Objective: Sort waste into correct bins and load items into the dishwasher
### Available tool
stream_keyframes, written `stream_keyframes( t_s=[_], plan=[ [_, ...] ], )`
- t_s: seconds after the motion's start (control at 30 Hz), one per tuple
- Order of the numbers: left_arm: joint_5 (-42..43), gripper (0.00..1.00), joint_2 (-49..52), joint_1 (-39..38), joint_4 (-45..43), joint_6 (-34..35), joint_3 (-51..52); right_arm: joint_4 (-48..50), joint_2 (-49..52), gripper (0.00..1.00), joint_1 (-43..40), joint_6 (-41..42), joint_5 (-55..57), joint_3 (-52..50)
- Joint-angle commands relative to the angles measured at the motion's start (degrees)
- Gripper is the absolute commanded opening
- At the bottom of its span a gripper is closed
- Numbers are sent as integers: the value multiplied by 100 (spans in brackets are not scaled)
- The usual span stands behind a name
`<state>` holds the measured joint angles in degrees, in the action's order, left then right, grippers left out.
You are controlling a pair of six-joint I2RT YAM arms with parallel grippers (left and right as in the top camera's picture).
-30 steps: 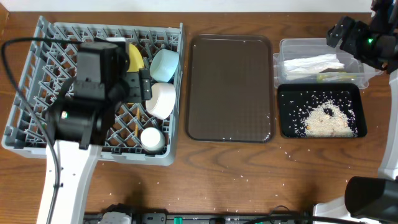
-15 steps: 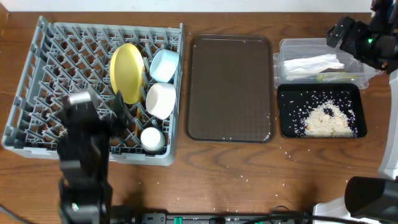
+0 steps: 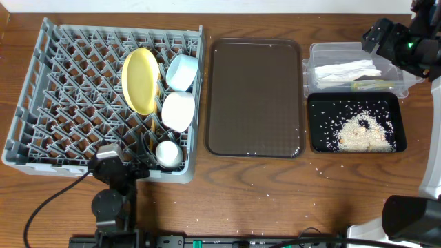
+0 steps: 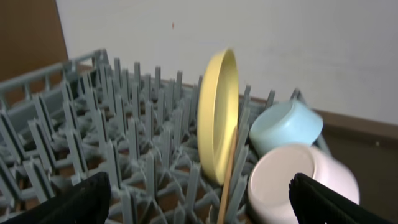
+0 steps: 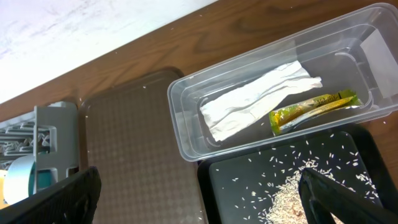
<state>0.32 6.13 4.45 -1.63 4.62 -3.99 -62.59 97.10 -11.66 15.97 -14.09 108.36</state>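
The grey dish rack [image 3: 27, 103] holds the yellow plate [image 3: 140, 80] on edge, the light blue bowl [image 3: 182, 71], the white bowl [image 3: 178, 111] and the white cup [image 3: 167, 153]. In the left wrist view the plate [image 4: 217, 115] stands upright with a wooden chopstick [image 4: 227, 177] leaning beside it. My left gripper [image 3: 127, 169] is open and empty at the rack's front edge. My right gripper [image 3: 383, 36] is open and empty above the clear tub [image 3: 312, 52]. The tub holds the napkin [image 5: 255, 102] and the chopstick sleeve [image 5: 314, 107]. The black tray [image 3: 320, 110] holds rice [image 3: 358, 133].
The dark brown serving tray [image 3: 255, 96] lies between the rack and the bins. The wooden table in front of it is mostly clear. A pale wall runs behind the table.
My left arm has pulled back from over the rack to its front edge, uncovering the yellow plate. The right arm has not moved.
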Motion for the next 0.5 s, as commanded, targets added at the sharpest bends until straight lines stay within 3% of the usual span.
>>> stream_keyframes(
  t_s=[0.0,0.47],
  plan=[
    [33,92,-214,31,-70,-13,262,-9,4,99,7,28,15,28],
    [35,92,-603,2,568,-247,376,-9,4,99,7,28,15,28]
  ],
)
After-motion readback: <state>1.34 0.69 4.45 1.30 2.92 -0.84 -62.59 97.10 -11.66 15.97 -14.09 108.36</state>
